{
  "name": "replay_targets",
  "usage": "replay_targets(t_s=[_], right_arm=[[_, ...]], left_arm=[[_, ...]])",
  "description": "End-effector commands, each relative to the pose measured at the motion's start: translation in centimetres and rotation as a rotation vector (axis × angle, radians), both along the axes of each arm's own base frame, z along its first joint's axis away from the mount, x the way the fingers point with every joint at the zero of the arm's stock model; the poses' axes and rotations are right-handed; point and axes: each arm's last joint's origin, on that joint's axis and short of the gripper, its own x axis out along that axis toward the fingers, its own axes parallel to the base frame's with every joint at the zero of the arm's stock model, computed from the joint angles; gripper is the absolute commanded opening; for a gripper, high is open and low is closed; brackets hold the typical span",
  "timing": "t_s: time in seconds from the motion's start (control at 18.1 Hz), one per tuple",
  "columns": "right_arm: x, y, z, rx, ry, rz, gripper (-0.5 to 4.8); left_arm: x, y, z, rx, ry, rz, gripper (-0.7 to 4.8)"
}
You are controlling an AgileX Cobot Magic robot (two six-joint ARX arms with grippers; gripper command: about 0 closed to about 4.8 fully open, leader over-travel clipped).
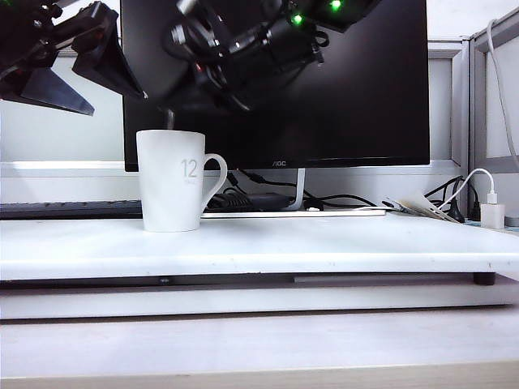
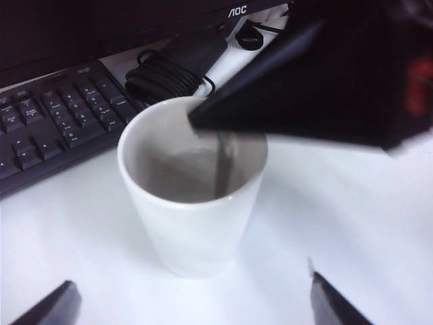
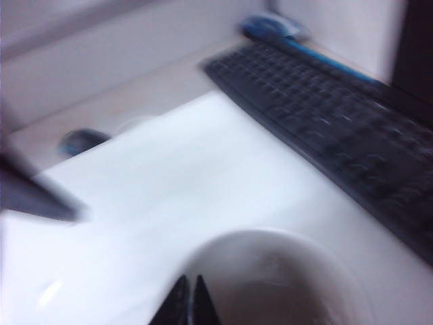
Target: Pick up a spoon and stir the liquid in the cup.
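Observation:
The cup (image 1: 172,180), a tall white mug with a grey "12", stands on the white table's left half. My right gripper (image 1: 168,109) reaches across to hang just over its mouth. In the left wrist view its black fingers (image 2: 298,88) are shut on the thin grey spoon (image 2: 222,166), which dips straight down into the greyish liquid. In the right wrist view the closed right gripper (image 3: 189,281) sits above the cup's rim (image 3: 270,237). My left gripper (image 1: 113,99) hovers up and to the left of the cup, open and empty. Its own view shows my left gripper (image 2: 190,279) wide apart before the cup (image 2: 196,223).
A black monitor (image 1: 276,81) stands behind the cup, with a black keyboard (image 2: 47,128) and a coiled black cable (image 2: 169,71) at its foot. A white charger (image 1: 492,212) and cables lie at the table's far right. The table's front edge (image 1: 259,263) runs below.

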Motion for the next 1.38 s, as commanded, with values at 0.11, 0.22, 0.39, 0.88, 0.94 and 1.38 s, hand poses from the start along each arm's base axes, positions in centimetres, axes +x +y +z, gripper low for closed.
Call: replay_targets(t_s=[0.11, 0.22, 0.39, 0.88, 0.94, 1.38], right_arm=[[0.3, -0.1, 1.3, 0.026, -0.106, -0.107, -0.06], [0.1, 0.2, 2.3, 0.117, -0.154, 0.012, -0.06], [-0.2, 0.2, 2.5, 0.142, -0.129, 0.08, -0.06], [0.3, -0.5, 1.1, -0.01, -0.075, -0.111, -0.06], [0.4, -0.5, 1.4, 0.01, -0.105, -0.12, -0.06], [-0.4, -0.5, 2.4, 0.064, -0.103, 0.051, -0.06]], left_arm=[[0.0, 0.0, 0.2, -0.002, -0.016, -0.001, 4.79], [0.0, 0.0, 0.2, -0.002, -0.016, -0.001, 4.79], [0.0, 0.0, 0.2, -0.002, -0.016, -0.001, 4.79], [0.0, 0.0, 0.2, -0.001, -0.011, -0.002, 4.79], [0.0, 0.0, 0.2, -0.001, -0.012, -0.002, 4.79], [0.0, 0.0, 0.2, -0.002, -0.017, -0.001, 4.79]])
